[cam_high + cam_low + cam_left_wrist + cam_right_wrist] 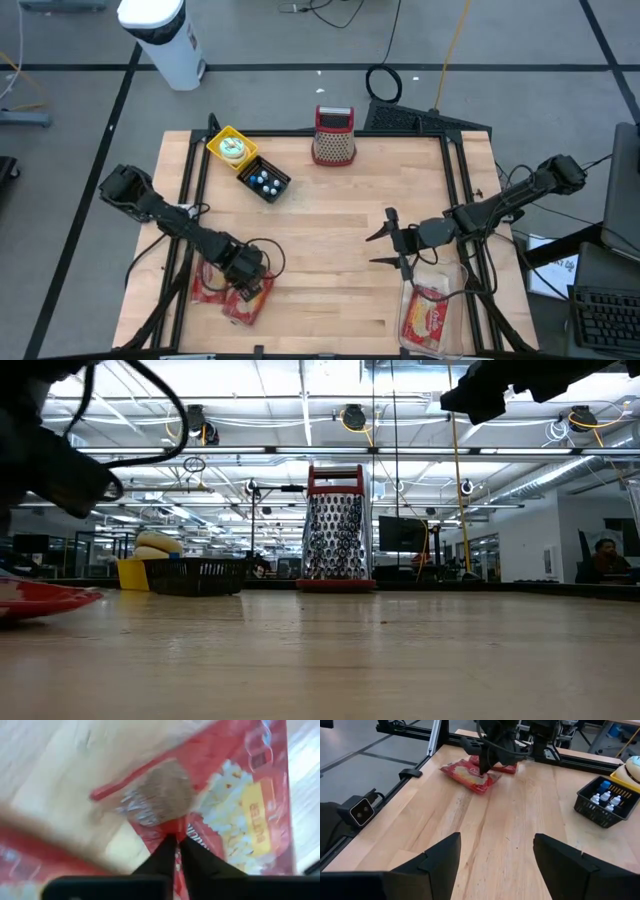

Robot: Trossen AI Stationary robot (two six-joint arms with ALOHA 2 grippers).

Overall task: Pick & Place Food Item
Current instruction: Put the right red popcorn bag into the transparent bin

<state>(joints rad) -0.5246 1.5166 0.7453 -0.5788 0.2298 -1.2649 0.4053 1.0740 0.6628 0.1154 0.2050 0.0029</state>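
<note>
From above, a wooden surface (330,250) fills the middle. At about seven o'clock the left claw (243,285) is down on a red popcorn packet (248,300); a second red packet (207,283) lies touching it on the side towards nine o'clock. At about five o'clock a clear tray (430,312) holds another red packet. The right claw (388,238) hangs just beside that tray, towards the centre, fingers spread and holding nothing. Towards twelve o'clock stand a red-topped grater (334,136), a yellow bin (232,147) and a black basket of small bottles (264,183).

From surface level, the grater stands at the far middle. A red packet edge (45,598) shows at nine o'clock, and the dark arms are only partly visible at the upper corners.

From the left wrist, the two dark fingers (165,856) are pressed together, pinching the red edge of the popcorn packet, whose buttered-popcorn print spreads beyond them.

From the right wrist, its own fingers (437,860) stand wide apart over bare wood, and the left arm is seen far off at the packets.

The step in hand seems to be the grasp. The next move likely calls for a lift clear of the neighbouring packet, then a carry towards the tray.
</note>
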